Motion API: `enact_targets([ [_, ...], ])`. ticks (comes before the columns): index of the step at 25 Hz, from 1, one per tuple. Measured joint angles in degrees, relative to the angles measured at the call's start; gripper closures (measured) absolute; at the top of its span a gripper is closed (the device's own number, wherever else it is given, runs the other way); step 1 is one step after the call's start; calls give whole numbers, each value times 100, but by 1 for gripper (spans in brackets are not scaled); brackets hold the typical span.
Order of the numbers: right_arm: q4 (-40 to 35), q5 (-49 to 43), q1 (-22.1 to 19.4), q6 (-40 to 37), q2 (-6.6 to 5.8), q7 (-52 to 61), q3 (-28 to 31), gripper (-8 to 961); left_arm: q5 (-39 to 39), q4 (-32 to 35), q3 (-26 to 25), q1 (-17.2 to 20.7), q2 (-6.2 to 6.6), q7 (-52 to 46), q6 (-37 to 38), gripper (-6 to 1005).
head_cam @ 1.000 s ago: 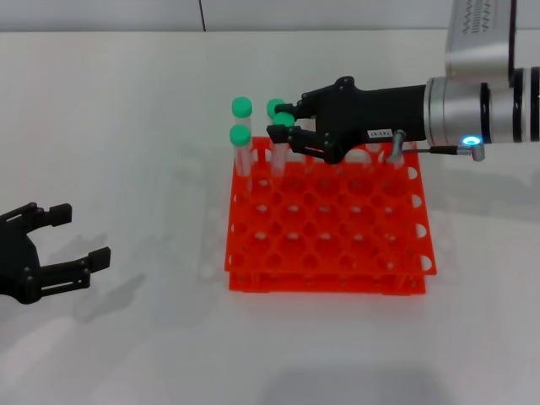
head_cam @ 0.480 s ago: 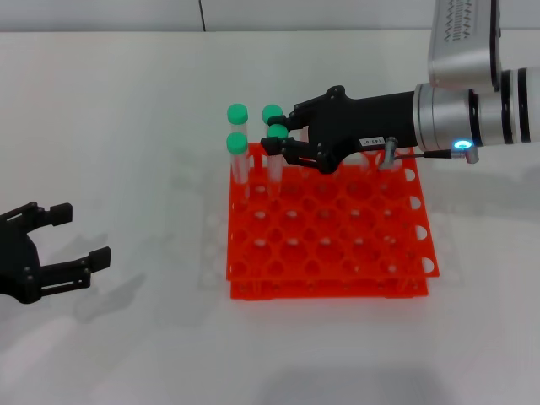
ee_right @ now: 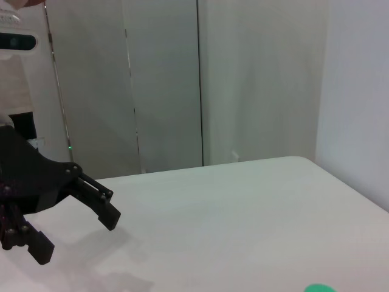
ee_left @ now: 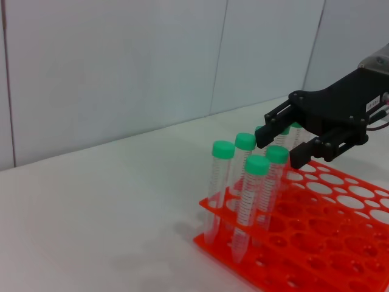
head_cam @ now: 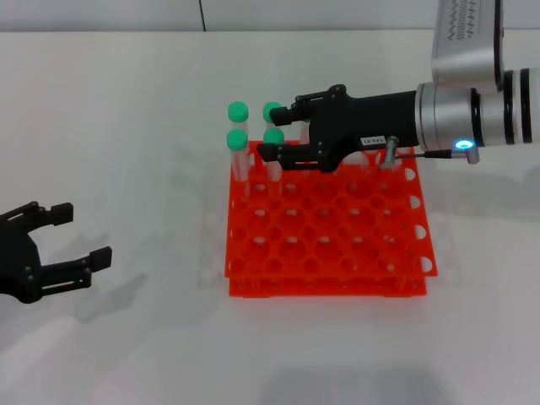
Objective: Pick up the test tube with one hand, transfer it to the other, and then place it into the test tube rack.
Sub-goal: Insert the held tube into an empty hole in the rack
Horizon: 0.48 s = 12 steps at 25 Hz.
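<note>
- The scene is lit brightly and evenly from above; the white table (head_cam: 126,126) is rendered almost without texture.
- Soft, faint shadows are cast beside the test tube rack (head_cam: 329,245) and under the left gripper (head_cam: 63,245) in the head view.
- A small blue-green light is seen glowing on the right arm's wrist (head_cam: 462,145).
- In the left wrist view, the nearest tubes (ee_left: 249,194) are shown sharply, and the wall panels behind are slightly soft.
- In the right wrist view, the wall is dimmer and greyer, and a diffuse shadow is thrown on the table beneath the dark gripper.
</note>
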Motion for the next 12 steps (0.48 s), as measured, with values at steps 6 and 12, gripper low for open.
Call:
enact_targets([
  [6, -84, 37, -58, -51, 0, 8, 7, 421, 0, 0, 11, -14, 0, 0, 8, 106],
  [12, -741, 50, -583, -246, -17, 127, 18, 410, -66, -1, 7, -76, -10, 166, 172, 106],
])
